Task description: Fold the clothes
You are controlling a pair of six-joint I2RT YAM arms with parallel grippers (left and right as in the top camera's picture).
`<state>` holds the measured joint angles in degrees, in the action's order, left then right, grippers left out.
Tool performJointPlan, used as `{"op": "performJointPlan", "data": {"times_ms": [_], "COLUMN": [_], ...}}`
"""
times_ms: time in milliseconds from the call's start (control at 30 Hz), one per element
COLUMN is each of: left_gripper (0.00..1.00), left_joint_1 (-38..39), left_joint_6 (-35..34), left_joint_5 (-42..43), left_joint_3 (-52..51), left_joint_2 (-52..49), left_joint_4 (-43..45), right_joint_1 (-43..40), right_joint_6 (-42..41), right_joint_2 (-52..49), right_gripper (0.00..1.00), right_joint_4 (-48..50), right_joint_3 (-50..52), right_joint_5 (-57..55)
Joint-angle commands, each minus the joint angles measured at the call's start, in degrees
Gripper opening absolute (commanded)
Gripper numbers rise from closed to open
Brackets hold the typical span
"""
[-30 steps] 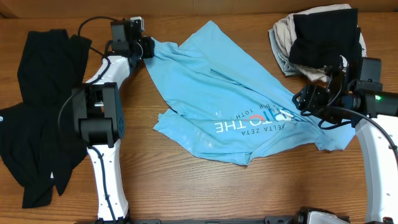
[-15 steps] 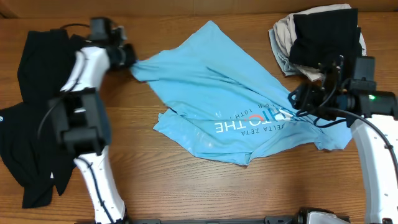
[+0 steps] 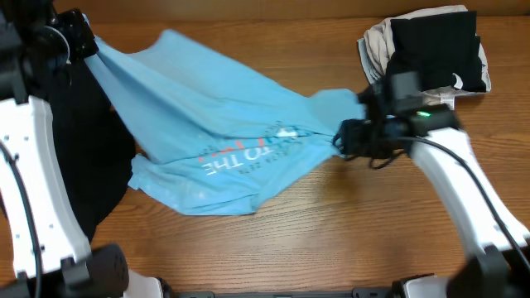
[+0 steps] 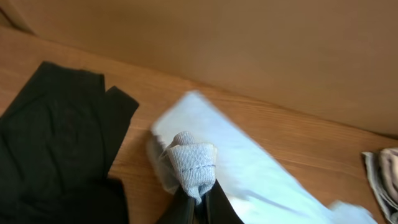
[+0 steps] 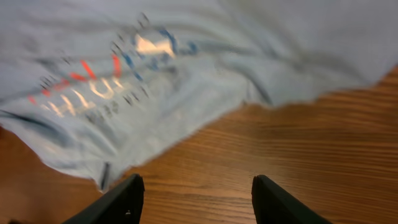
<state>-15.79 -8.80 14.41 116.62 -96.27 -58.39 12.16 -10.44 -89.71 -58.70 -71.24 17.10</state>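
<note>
T-shirt (image 3: 207,99): soft matt cloth | table (image 3: 348,232): smooth, faintly glossy wood

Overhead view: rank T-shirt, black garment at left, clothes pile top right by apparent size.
1. T-shirt, clearly largest.
2-3. Black garment and pile look about alike. The left arm hides part of the garment, so I won't rank them.

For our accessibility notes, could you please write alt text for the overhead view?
A light blue T-shirt with printed lettering is stretched across a wooden table, one corner pinched in the left end effector at upper left, beside a black garment. The right end effector is by the shirt's right edge, near a pile of beige and black clothes.
</note>
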Motion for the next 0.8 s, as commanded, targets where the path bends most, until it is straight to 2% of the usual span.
{"op": "performJointPlan", "data": {"times_ms": [0, 233, 300, 433, 633, 767], "left_gripper": [0.04, 0.04, 0.04, 0.04, 0.04, 0.04], "left_joint_1": [0.1, 0.1, 0.1, 0.1, 0.1, 0.1], "left_joint_6": [1.5, 1.5, 1.5, 1.5, 1.5, 1.6], "left_joint_5": [0.0, 0.0, 0.0, 0.0, 0.0, 0.0], "left_joint_3": [-0.1, -0.1, -0.1, -0.1, -0.2, -0.2], "left_joint_2": [1.3, 1.8, 1.8, 1.8, 1.8, 1.8], "left_joint_4": [-1.5, -4.9, -5.5, -6.1, -6.2, -6.2], "right_joint_1": [4.7, 11.7, 12.7, 13.0, 13.0, 13.0], "right_joint_6": [-0.3, -0.2, -0.2, 0.0, 1.6, 1.7], "right_joint_2": [-5.1, -15.1, -17.2, -19.6, -22.8, -24.2], "right_gripper": [0.61, 0.62, 0.66, 0.68, 0.77, 0.77], "right_joint_4": [0.1, 5.0, 7.0, 10.7, 13.9, 14.6], "right_joint_3": [-0.5, -0.5, -0.5, -0.5, -0.5, -0.5], "right_joint_5": [-0.5, -3.2, -4.6, -6.1, -10.1, -12.4]}}
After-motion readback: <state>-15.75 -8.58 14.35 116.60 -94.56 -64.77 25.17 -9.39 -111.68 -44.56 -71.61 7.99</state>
